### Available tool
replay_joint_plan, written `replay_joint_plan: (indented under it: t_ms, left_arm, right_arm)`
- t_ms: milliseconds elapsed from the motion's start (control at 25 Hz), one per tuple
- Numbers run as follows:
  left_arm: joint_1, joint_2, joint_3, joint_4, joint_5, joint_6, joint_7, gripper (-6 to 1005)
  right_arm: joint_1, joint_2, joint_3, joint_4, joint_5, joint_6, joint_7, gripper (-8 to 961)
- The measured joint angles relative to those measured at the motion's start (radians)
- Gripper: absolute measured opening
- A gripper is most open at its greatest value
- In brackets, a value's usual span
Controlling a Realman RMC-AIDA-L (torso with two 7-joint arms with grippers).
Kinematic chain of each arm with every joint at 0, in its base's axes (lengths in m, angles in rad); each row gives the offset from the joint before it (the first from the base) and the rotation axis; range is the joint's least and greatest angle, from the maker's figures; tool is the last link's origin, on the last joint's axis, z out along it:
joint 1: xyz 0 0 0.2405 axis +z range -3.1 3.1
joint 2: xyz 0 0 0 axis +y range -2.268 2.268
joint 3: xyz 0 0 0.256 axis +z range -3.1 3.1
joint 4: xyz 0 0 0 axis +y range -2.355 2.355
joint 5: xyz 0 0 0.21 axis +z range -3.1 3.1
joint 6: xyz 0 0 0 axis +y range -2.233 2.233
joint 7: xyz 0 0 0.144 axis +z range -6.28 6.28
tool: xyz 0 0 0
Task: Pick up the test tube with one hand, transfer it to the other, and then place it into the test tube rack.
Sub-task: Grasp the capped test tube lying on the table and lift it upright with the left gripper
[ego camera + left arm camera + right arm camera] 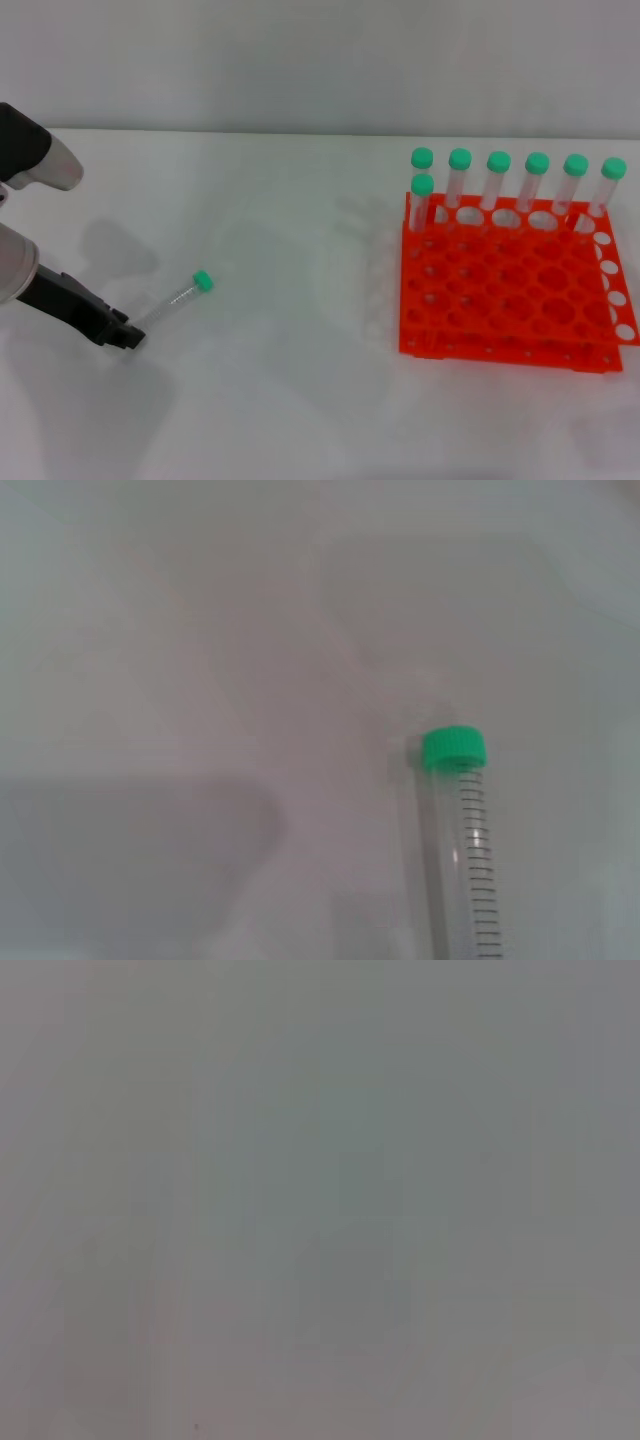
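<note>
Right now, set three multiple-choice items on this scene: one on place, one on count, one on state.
1. Where does the loose test tube lie?
A. on the table
B. in the test tube rack
C. lifted by a gripper

2. How many tubes stand in the rack?
A. five
B. seven
C. nine

3. How does the left gripper stand to the loose tube?
A. at its bottom end
B. over its cap
C. far across the table

Key: 1 A, flat on the white table; 2 B, seven green caps; 3 A, black tip meets the capless end.
</note>
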Motion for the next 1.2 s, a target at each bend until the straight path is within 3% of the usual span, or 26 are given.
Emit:
replay_joint_plan:
  t_ms: [80, 280, 880, 1040, 1200]
  left_arm:
    - [-0.002, 0.000, 0.000, 0.002, 0.007, -0.008, -0.001, 442]
    - [-0.011, -0.001, 0.000, 0.011, 0.023, -0.029, -0.003, 301]
    - [-0.030, -0.009, 0.000, 0.009, -0.024, -0.076, 0.042, 186]
    - [-0.023, -0.021, 0.000, -0.045, -0.147, 0.019, 0.148, 188]
    - [0.016, -0.024, -0.001, -0.112, -0.342, 0.229, 0.316, 189]
  right_arm:
    - [0.001, 0.001, 0.000, 0.000, -0.002, 0.000, 0.002, 843]
    - [0.002, 0.001, -0.001, 0.001, -0.004, 0.000, 0.019, 842]
    - [0.003, 0.001, -0.003, 0.002, -0.004, -0.002, 0.042, 840]
    - [0.003, 0.001, -0.025, -0.005, -0.006, -0.009, 0.051, 839]
    - [-0.003, -0.003, -0.101, -0.028, -0.007, -0.017, 0.086, 839]
